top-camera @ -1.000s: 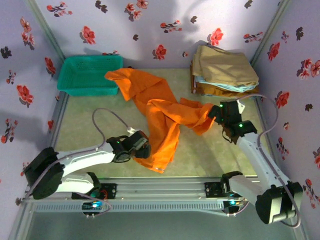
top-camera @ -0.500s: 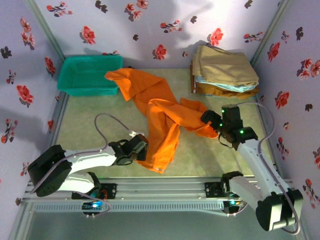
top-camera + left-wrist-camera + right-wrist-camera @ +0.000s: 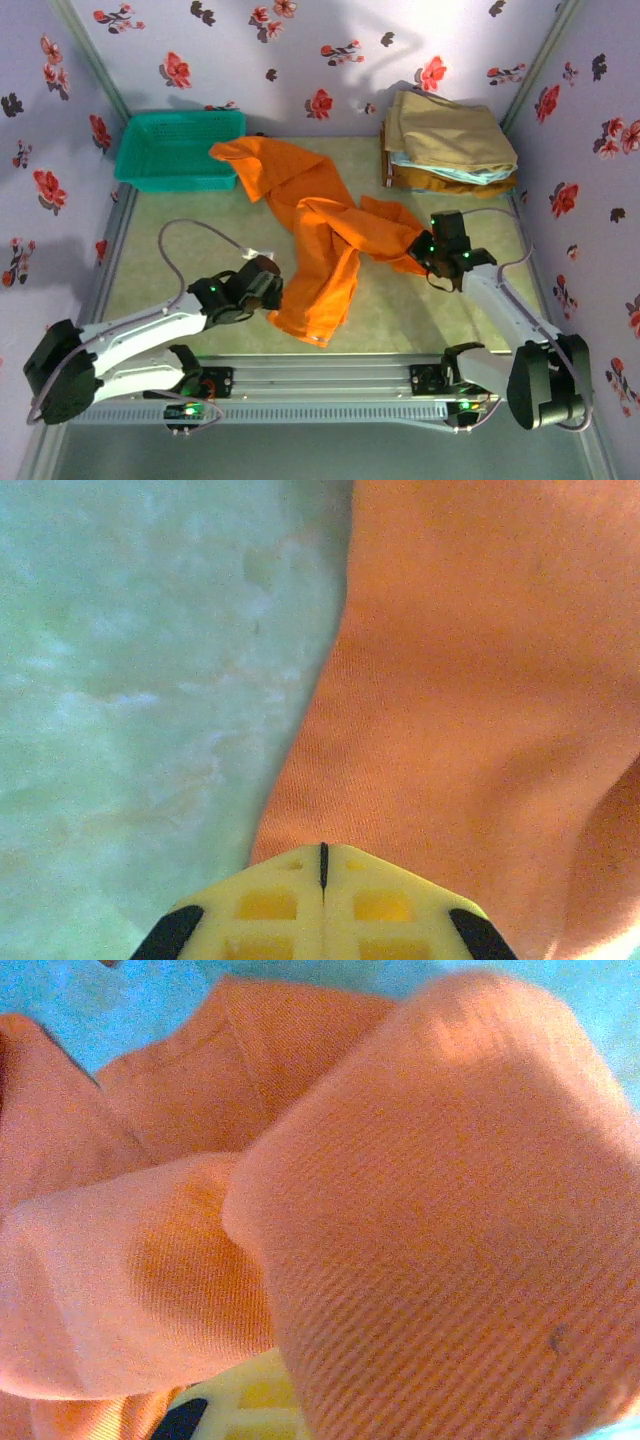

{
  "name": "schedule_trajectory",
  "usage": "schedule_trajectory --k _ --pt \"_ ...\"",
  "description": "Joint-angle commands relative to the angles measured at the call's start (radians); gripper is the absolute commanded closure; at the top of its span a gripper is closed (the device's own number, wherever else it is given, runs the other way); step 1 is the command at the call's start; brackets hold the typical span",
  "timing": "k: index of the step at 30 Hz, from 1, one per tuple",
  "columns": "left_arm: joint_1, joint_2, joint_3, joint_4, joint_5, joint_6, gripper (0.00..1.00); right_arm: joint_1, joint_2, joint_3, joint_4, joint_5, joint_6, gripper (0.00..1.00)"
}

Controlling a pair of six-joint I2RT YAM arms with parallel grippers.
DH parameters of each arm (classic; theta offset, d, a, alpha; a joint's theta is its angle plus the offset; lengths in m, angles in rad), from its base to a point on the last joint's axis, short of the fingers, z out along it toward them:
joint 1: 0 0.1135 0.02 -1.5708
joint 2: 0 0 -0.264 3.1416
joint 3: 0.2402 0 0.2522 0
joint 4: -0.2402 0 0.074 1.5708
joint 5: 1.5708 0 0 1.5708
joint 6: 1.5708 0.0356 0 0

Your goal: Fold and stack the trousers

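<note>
The bright orange trousers (image 3: 320, 215) lie crumpled across the middle of the green table, running from beside the basket down to the near edge. My left gripper (image 3: 268, 288) is at the lower left edge of the near leg. In the left wrist view its yellow jaws (image 3: 322, 850) are pressed together at the hem of the trousers (image 3: 480, 680). My right gripper (image 3: 420, 248) is at the right end of the cloth. In the right wrist view a fold of the trousers (image 3: 400, 1210) bulges over the jaws, and only part of a yellow finger (image 3: 245, 1400) shows.
A teal basket (image 3: 180, 150) stands at the back left. A pile of folded tan, light blue and brown garments (image 3: 445, 140) sits at the back right. Flowered walls close in three sides. Bare green mat (image 3: 170, 240) lies left of the trousers.
Both grippers have shut. The left one moved up a little, and the near leg stayed about where it was. The right one moved in onto the right end of the cloth.
</note>
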Motion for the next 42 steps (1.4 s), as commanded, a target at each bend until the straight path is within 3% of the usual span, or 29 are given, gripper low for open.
schedule_trajectory --k 1,2,3,4,5,7,10,14,15,16,19,20,21,27,32,35,42 --pt "-0.004 -0.011 0.067 -0.101 0.032 0.062 1.0 0.003 -0.01 0.068 -0.003 0.055 -0.044 1.0" --pt "-0.027 0.007 0.099 -0.126 0.049 0.07 0.95 0.003 -0.011 0.074 -0.008 0.06 -0.048 1.0" --pt "-0.077 0.035 0.136 -0.149 0.045 0.075 0.72 0.004 -0.011 0.077 -0.011 0.062 -0.052 1.0" --pt "-0.139 0.073 0.171 -0.168 0.013 0.067 0.58 0.003 -0.008 0.076 -0.01 0.062 -0.055 1.0" --pt "-0.189 0.108 0.197 -0.176 -0.008 0.062 0.51 0.003 -0.002 0.072 -0.008 0.06 -0.056 1.0" --pt "-0.279 0.21 0.242 -0.164 -0.03 0.035 0.22 0.002 0.008 0.06 0.008 0.047 -0.052 1.0" --pt "-0.356 0.371 0.319 -0.153 -0.057 0.018 0.01 0.002 0.009 0.043 0.029 0.044 -0.043 1.0" --pt "-0.372 0.577 0.413 -0.223 -0.15 -0.054 0.0 0.003 0.0 0.056 0.009 0.043 -0.057 1.0" --pt "-0.368 0.612 0.427 -0.263 -0.193 -0.086 0.01 0.002 -0.006 0.062 0.001 0.045 -0.062 1.0" --pt "-0.357 0.636 0.436 -0.292 -0.221 -0.107 0.11 0.003 -0.012 0.066 -0.006 0.047 -0.068 1.0" --pt "-0.342 0.583 0.433 -0.308 -0.275 -0.121 0.76 0.0 -0.041 0.079 -0.037 0.062 -0.091 1.0" --pt "-0.338 0.541 0.43 -0.315 -0.297 -0.117 0.92 0.001 -0.05 0.087 -0.052 0.069 -0.101 1.0" --pt "-0.333 0.498 0.428 -0.321 -0.307 -0.102 1.0 0.001 -0.059 0.093 -0.064 0.078 -0.109 1.0" --pt "-0.233 0.198 0.426 -0.397 -0.319 0.034 1.0 -0.01 -0.119 0.157 -0.13 0.145 -0.155 1.0" --pt "-0.096 -0.034 0.467 -0.5 -0.304 0.147 1.0 -0.033 -0.182 0.255 -0.203 0.229 -0.195 1.0" --pt "-0.02 -0.13 0.497 -0.565 -0.289 0.184 1.0 -0.044 -0.23 0.302 -0.238 0.273 -0.211 1.0" --pt "0.068 -0.245 0.56 -0.699 -0.309 0.21 1.0 -0.052 -0.372 0.382 -0.355 0.388 -0.24 1.0"
